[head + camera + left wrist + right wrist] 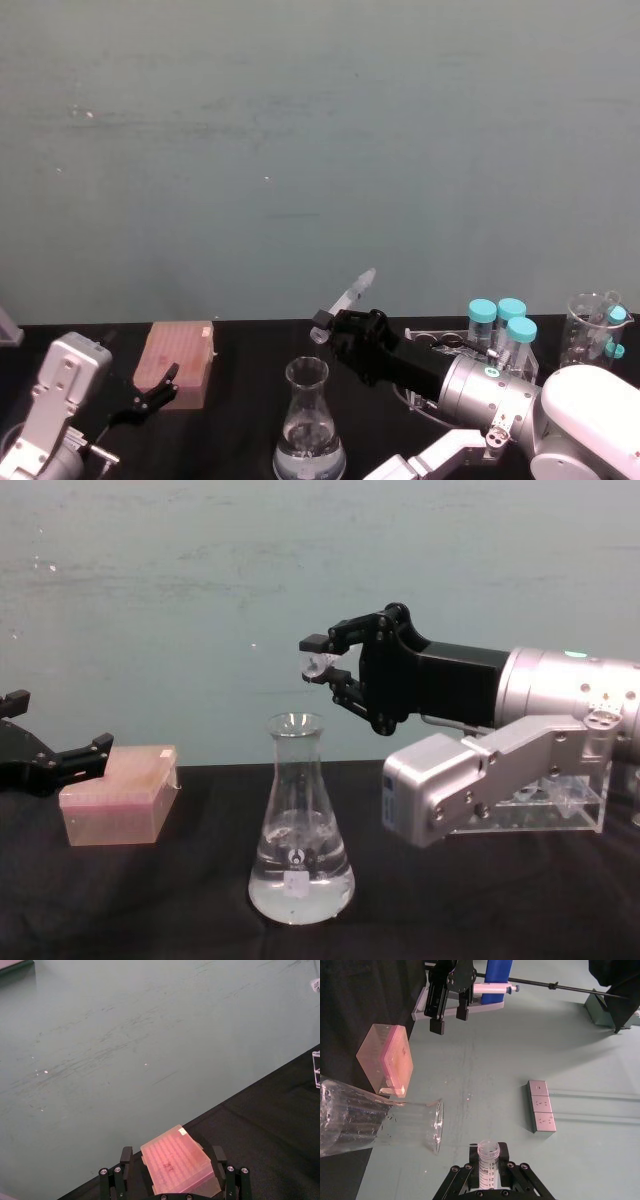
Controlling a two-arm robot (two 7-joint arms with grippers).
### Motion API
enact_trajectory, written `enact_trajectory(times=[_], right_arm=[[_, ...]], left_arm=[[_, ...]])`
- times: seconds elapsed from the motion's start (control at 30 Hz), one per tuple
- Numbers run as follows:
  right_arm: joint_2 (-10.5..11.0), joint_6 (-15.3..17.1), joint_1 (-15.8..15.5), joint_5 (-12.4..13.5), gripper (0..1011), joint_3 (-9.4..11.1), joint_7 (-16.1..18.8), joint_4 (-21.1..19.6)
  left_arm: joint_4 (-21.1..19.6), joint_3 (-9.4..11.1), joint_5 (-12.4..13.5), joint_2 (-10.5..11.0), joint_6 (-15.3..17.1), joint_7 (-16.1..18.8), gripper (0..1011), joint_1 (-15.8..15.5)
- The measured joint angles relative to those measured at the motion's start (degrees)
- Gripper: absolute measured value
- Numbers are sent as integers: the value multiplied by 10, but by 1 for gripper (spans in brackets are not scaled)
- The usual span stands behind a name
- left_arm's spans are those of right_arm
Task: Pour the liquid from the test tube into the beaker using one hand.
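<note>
1. The test tube (355,288) is small clear plastic. It likely handles light, stiff and slick, and mid-barrel looks the best hold, leaving the mouth free.
2. The right gripper (324,666) is clamped near the tube's mouth, with the tube tilted and its pointed tip raised.
3. The tube hangs at 1 o'clock from the mouth of the beaker (300,820), above it and not touching.
4. The beaker, fragile glass on a wide base, holds clear liquid (300,892) at its bottom.
5. The left gripper (158,393) sits at 9 o'clock from the beaker, jaws apart, just beside a pink box (180,362).
</note>
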Motion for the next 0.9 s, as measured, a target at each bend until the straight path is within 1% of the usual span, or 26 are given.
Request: enact_trajectory(times=[0.43,0.53,0.57,0.6,0.67,0.7,0.8,0.83,0.9], right_arm=[[2,1,4,-4,217,-6,-6,2],[2,1,4,1,218,-5,-5,2],[1,0,2,10,217,-1,0,1],[1,0,2,10,217,-1,0,1],[0,-3,-3,33,217,8,18,-3],[-1,-6,-6,52,218,16,32,-7],[-4,-12,-14,91,217,33,62,-14],[-5,-15,-20,123,217,45,86,-19],[-6,-18,-26,160,217,58,112,-25]], left_arm=[[0,0,0,0,0,0,1000,0],[0,0,0,0,0,0,1000,0],[0,0,0,0,0,0,1000,0],[0,0,0,0,0,0,1000,0],[0,0,0,0,0,0,1000,0],[0,0,0,0,0,0,1000,0],[0,0,0,0,0,0,1000,0],[0,0,0,0,0,0,1000,0],[0,0,0,0,0,0,1000,0]])
